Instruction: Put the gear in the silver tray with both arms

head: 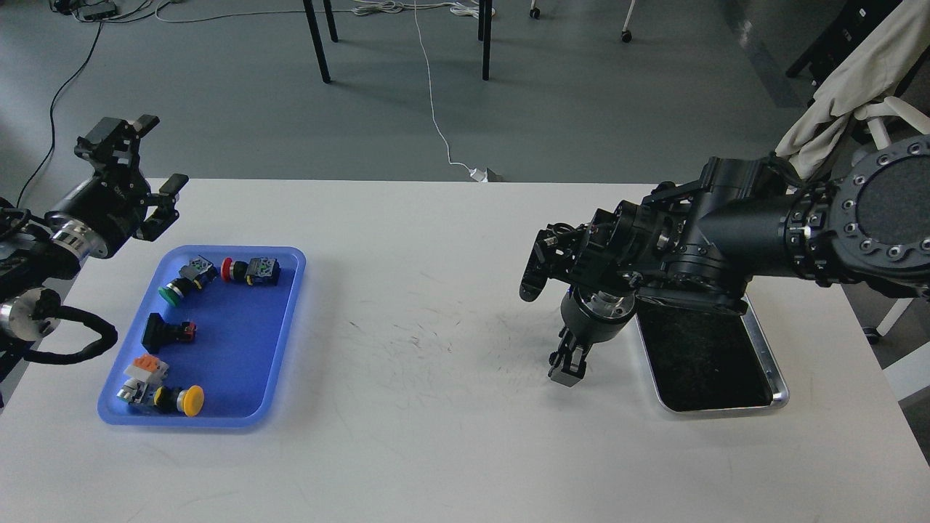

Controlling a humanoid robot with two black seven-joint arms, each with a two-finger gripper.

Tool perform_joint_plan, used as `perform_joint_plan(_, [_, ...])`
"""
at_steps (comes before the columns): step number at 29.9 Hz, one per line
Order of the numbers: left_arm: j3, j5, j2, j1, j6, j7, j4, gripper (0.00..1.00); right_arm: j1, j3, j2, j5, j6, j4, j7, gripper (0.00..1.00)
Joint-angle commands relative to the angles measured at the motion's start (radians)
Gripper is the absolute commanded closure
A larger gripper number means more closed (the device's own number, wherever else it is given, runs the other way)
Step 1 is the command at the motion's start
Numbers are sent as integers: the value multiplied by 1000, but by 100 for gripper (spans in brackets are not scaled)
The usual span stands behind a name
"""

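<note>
The left gripper [149,163] is seen at the far left, raised above the table's left edge and just beyond the far-left corner of the blue tray [287,290]; its two fingers are spread wide and nothing is held between them. The blue tray is set near the left edge of the white table [436,450], with its long axis running from near to far. Five small parts are contained in it: a green-capped one [180,285] and a red-capped one [247,270] at the far end, a black one [167,332] in the middle, and an orange-and-grey block [145,368] beside a yellow-capped one [178,399] at the near end. A broad, bare stretch of tabletop is left open between the two trays. The right gripper [574,312] is held low over the table, just left of the silver tray [766,352]; one dark finger is seen pointing down at the left, but whether anything is gripped cannot be told. The silver tray is placed near the table's right edge, its long axis also running near to far, its far end covered by the right arm, and only a dark bottom is shown in it.
</note>
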Motion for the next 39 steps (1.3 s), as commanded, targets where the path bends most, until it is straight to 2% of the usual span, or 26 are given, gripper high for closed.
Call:
perform_joint_plan(1, [0,1,3,0,0,0,0,2,0,-2,0,-2,2,-1,0,41])
perform_joint_plan(4, [0,1,3,0,0,0,0,2,0,-2,0,-2,4,-1,0,42])
perform_joint_plan(6, [0,1,3,0,0,0,0,2,0,-2,0,-3,4,-2,0,49])
perform_joint_plan(11, [0,0,5,0,0,0,0,2,-2,-8,0,-3,4,-8,0,53])
perform_joint_plan(39, [0,1,8,7,-3,0,18,2,-25,-11,0,8,4,-47,0,53])
